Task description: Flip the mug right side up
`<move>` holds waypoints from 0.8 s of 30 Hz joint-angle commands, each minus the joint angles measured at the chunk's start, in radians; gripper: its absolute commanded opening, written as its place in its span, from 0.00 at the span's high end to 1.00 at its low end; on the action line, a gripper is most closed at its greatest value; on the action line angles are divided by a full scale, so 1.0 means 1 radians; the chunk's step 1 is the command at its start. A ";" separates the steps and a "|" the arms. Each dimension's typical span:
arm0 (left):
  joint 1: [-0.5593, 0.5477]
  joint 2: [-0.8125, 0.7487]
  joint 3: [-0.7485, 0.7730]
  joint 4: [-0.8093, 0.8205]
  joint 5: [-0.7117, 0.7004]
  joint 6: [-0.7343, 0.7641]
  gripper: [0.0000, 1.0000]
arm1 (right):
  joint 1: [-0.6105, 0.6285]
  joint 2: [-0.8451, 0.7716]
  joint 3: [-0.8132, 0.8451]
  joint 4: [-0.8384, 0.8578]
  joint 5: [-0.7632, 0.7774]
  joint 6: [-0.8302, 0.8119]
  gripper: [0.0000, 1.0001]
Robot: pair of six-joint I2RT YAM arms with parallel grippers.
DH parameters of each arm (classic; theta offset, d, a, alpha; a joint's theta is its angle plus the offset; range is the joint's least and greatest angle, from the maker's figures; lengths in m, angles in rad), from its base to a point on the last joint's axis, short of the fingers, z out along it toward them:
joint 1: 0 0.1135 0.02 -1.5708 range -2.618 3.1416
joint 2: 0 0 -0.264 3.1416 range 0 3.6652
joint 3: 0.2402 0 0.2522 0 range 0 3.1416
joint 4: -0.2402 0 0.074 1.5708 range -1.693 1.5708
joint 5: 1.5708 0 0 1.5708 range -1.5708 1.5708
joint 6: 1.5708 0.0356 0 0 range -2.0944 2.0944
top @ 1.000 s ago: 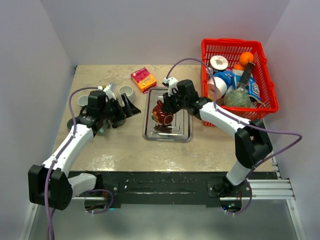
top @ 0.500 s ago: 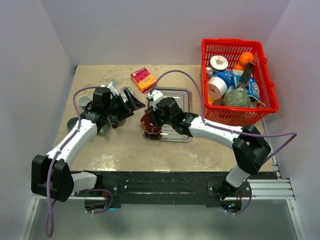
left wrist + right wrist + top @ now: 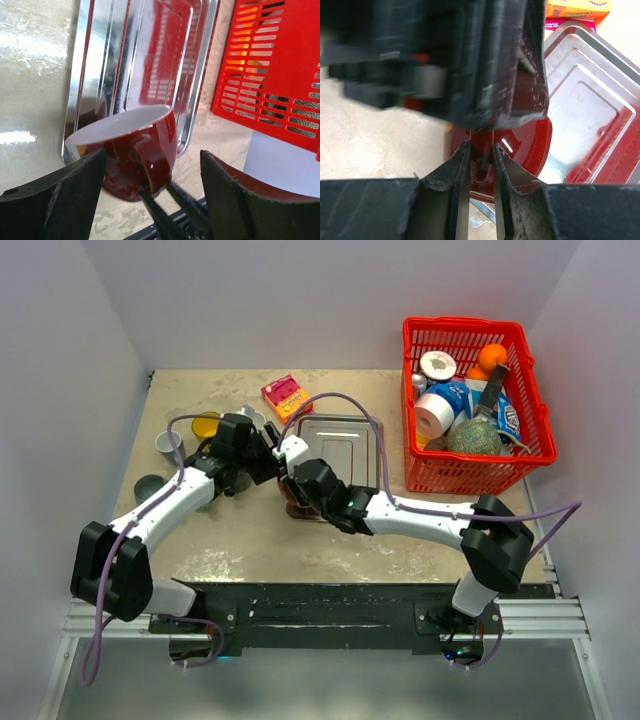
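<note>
Tabletop (image 3: pixel 250 540): right fingers (image 3: pixel 457 175) pinch mug (image 3: pixel 520 135) handle; left-wrist view alone shows left fingers (image 3: pixel 65 200) open, flanking mug.

1. Left arm (image 3: pixel 163 506): white link shells, black joints, purple cable looped alongside.
2. Right arm (image 3: pixel 420 516): matching white-and-black build, purple cable arching over it.
3. Fingers (image 3: pixel 240 200): matte black, wedge-shaped, scuffed edges.
4. Mounting rail (image 3: pixel 320 616): black, carrying both bases.

Beige table (image 3: pixel 230 540) carries a steel tray (image 3: pixel 345 445) and red basket (image 3: pixel 470 472); small box (image 3: pixel 287 398) behind.
</note>
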 commanded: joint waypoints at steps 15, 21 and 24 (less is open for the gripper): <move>-0.056 0.004 0.085 -0.076 -0.143 0.063 0.49 | 0.034 0.032 0.081 0.105 0.154 -0.016 1.00; -0.068 0.024 0.082 -0.073 -0.128 0.063 0.52 | 0.034 0.032 0.090 0.108 0.156 -0.004 1.00; -0.072 0.039 0.082 -0.071 -0.126 0.064 0.56 | 0.036 0.027 0.090 0.114 0.145 -0.002 1.00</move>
